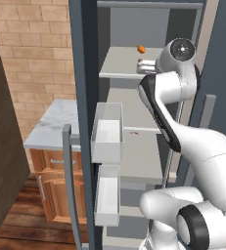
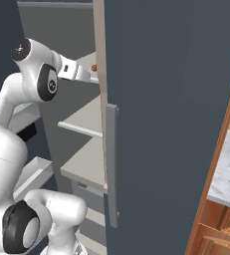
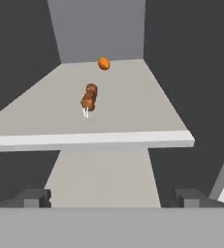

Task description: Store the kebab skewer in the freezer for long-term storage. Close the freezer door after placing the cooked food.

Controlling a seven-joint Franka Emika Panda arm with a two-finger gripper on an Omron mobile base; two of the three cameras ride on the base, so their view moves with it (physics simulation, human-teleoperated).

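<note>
Kebab skewer lies flat on an upper shelf inside the freezer, roughly mid-shelf, clear of the tool. Tool is released, jaws spread wide with nothing between them, hanging just outside the shelf's front edge.

Handling, as a judgement: skewer looks very light, a thin stiff stick with soft chunks threaded on. Chunks would likely squash or slide under a hard pinch. Best hold would be across the meat in the middle, not the bare white tip at the near end.

Around it: small round orange food sits farther back on the same shelf, apart from the skewer. White door bins hang on the open freezer door, silver handle beside them. Table with wooden drawers beyond.

In the way: the arm itself reaches in through the door opening, so it must clear before the door can swing shut.
</note>
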